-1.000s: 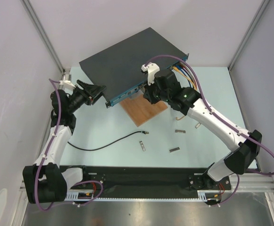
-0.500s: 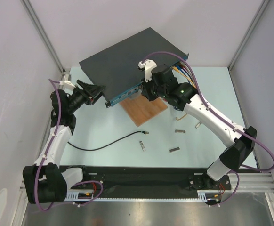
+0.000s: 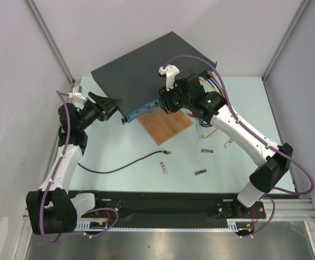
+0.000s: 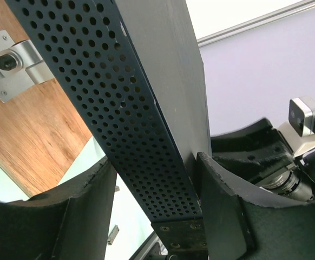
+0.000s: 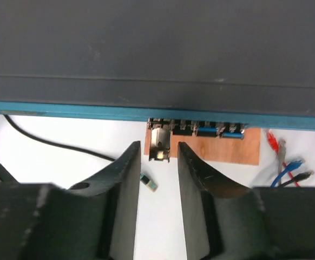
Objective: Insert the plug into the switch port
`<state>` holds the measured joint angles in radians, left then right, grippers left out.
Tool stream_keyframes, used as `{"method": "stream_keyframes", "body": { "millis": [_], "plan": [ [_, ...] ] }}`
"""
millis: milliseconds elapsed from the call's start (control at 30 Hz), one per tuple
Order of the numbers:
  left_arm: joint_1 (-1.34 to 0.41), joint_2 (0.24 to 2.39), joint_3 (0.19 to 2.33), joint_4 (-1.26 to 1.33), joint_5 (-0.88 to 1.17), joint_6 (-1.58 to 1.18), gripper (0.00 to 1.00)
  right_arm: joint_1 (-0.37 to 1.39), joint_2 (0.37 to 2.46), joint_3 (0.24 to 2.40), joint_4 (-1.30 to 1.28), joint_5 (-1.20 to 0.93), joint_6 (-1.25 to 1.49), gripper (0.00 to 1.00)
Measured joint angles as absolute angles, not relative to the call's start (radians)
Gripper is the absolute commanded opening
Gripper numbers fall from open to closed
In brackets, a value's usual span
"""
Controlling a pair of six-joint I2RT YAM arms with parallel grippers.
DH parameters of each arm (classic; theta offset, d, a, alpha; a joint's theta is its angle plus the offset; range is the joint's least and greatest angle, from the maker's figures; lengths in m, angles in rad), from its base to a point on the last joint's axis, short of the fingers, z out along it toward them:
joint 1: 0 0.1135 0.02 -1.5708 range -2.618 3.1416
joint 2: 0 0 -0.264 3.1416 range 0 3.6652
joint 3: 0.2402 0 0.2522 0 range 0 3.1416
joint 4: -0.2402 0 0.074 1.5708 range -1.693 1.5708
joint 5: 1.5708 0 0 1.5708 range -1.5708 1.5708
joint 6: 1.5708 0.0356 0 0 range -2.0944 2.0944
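**A:** From above first. Why pin the switch box (image 3: 146,70) at its near-left corner with the left gripper (image 3: 116,104)?

**B:** Probably to steady it, held high above the table (image 3: 119,141), when pushed from the front. Front edge over a wooden board (image 3: 168,130), far below the blue face (image 3: 144,110). Facing that strip closely with the right gripper (image 3: 164,104).

**A:** And where to look for the plug (image 3: 168,153)?

**B:** At the front of the box, sticking out of a port. In neither gripper, but well along, judging by that.

**A:** Over the left wrist next?

**B:** Shows thick matte-black fingers (image 4: 230,206) hugging both flat sides of the box, the perforated sheet-metal side wall (image 4: 130,119) between them. Looks like a firm hold. Also a bright folded bracket (image 4: 14,62) against the wood grain.

**A:** And through the right wrist?

**B:** Parted a little, holding nothing. Straight ahead, a row of small rectangular sockets under the teal lip, the switch port (image 5: 184,129) among them. At the row's left end, beyond the fingertips and untouched, a pale boxy metallic piece (image 5: 159,143). The plug. Lower, on the table, a cable's small pale tip, with the cable curving away leftward.
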<state>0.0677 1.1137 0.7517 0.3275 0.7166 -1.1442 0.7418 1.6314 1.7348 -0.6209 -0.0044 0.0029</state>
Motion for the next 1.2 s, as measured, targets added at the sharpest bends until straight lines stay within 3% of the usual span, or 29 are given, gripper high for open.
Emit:
{"method": "stream_keyframes", "body": {
  "millis": [33,167,233,333,467,567,1200],
  "plan": [
    [0.068,1.113,0.752,0.327,0.717,-1.144,0.00,0.737,1.631,1.735,-0.619,-0.009,0.005,0.47],
    [0.067,1.113,0.752,0.326,0.716,-1.143,0.00,0.702,1.615,1.724,-0.616,-0.065,-0.012,0.67],
    [0.067,1.113,0.752,0.326,0.716,-1.143,0.00,0.685,1.595,1.703,-0.619,-0.091,-0.023,0.70],
    [0.067,1.113,0.752,0.326,0.716,-1.143,0.00,0.666,1.551,1.659,-0.625,-0.122,-0.040,0.63],
    [0.067,1.113,0.752,0.325,0.716,-1.143,0.00,0.666,1.504,1.612,-0.633,-0.158,-0.064,0.38],
    [0.067,1.113,0.752,0.324,0.716,-1.143,0.00,0.669,1.505,1.608,-0.632,-0.174,-0.066,0.29],
    [0.067,1.113,0.752,0.323,0.717,-1.142,0.00,0.683,1.588,1.647,-0.591,-0.142,-0.028,0.24]
  ]
}}
